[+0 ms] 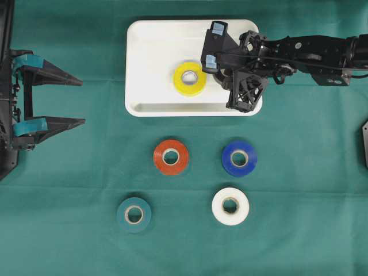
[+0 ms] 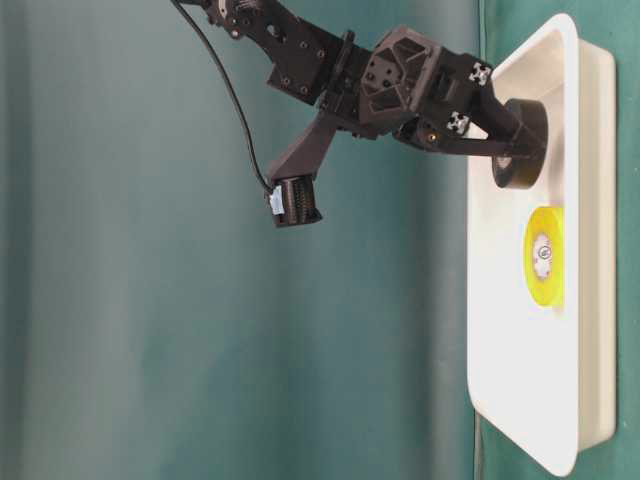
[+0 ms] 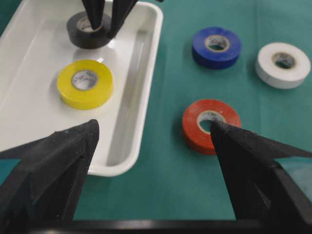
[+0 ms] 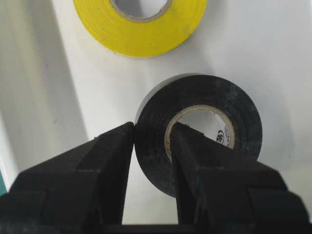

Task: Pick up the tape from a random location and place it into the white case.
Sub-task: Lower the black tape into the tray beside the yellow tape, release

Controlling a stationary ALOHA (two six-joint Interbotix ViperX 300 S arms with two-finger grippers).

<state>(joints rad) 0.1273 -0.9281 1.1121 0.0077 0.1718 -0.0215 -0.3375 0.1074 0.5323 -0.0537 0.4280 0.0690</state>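
The white case (image 1: 152,63) lies at the back middle of the green cloth, with a yellow tape roll (image 1: 190,79) flat inside it. My right gripper (image 4: 152,131) is shut on a black tape roll (image 4: 234,112): one finger is through its hole and the other is on the outer wall. This black roll (image 2: 520,145) is inside the case (image 2: 520,400), down at its floor, right of the yellow roll (image 2: 545,257). From overhead my right gripper (image 1: 225,79) hides the black roll. My left gripper (image 1: 81,102) stands open at the far left, holding nothing.
Four more rolls lie on the cloth in front of the case: red (image 1: 171,156), blue (image 1: 239,158), white (image 1: 230,206) and teal (image 1: 134,214). The red roll (image 3: 210,125) is the closest to my left gripper (image 3: 153,129).
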